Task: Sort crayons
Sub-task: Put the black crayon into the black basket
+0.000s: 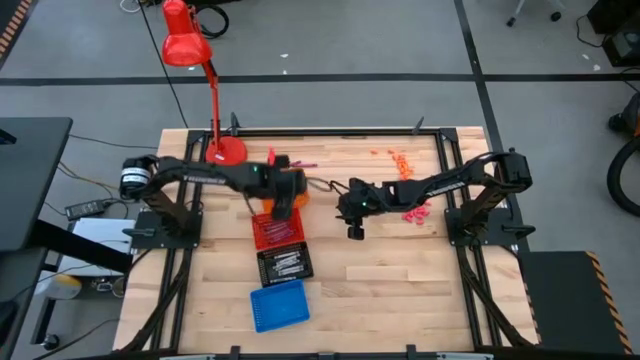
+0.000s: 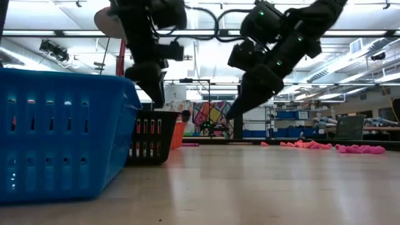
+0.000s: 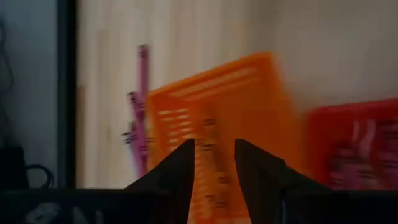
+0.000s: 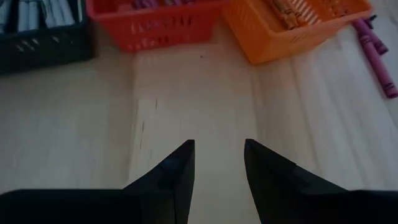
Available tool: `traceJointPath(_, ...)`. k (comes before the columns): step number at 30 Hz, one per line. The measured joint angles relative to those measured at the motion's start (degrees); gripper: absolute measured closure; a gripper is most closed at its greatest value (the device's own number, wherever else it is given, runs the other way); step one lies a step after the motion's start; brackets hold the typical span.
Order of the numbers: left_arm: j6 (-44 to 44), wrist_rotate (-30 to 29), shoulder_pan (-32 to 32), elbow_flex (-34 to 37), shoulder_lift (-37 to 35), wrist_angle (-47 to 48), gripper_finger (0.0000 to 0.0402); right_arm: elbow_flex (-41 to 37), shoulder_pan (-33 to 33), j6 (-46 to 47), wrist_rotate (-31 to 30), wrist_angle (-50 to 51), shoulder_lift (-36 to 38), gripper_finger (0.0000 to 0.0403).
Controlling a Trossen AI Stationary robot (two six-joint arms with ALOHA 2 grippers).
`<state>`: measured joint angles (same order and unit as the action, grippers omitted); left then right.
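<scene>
Fingers (image 3: 186,168) of the left gripper (image 3: 214,165) stand parted and empty over the orange tray (image 3: 249,99) (crayons (image 3: 208,152) inside); right gripper (image 4: 219,168) hangs spread over bare tabletop (image 4: 199,99).

Both arms reach toward the table's middle, left claw (image 3: 214,171) and right claw (image 4: 219,171) parted, empty.
</scene>
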<state>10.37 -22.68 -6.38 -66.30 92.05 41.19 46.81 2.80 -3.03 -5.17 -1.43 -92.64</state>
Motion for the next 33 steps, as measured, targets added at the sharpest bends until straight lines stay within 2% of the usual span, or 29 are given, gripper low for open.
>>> traceJointPath(4, 3.8, 1.4, -6.5, 0.0, 0.0, -1.2, 0.0276, -1.8, -0.2, -0.9, -1.2, -1.5, 0.0, 0.0260)
traceJointPath(8, 5.5, 11.1, -13.8, 0.0, 0.2, -2.5, 0.0276, -2.2, -0.3, -1.1, -1.2, -1.9, 0.0, 0.0260)
traceJointPath(14, 8.4, 14.8, -22.5, 0.1, 0.2, -4.6, 0.0276, -2.2, -1.4, -1.6, -1.2, -2.0, 0.0, 0.0260)
traceJointPath(18, 9.0, 21.0, -27.7, 1.6, 0.7, -8.6, 0.0276, -2.2, -2.0, -1.7, -1.2, -2.8, 0.0, 0.0260)
traceJointPath(25, 11.9, 22.4, -33.9, 9.8, 0.7, -17.4, 0.0276, -2.2, -2.5, -1.8, -1.2, -3.3, 0.0, 0.0260)
traceJointPath(30, 13.4, 22.9, -36.0, 15.2, 0.7, -23.9, 0.0276, -2.2, -2.5, -1.8, -1.2, -4.2, 0.0, 0.0260)
traceJointPath(33, 13.5, 25.6, -36.6, 17.7, 0.7, -27.8, 0.0276, -2.2, -2.5, -1.8, -1.2, -4.6, 0.0, 0.0260)
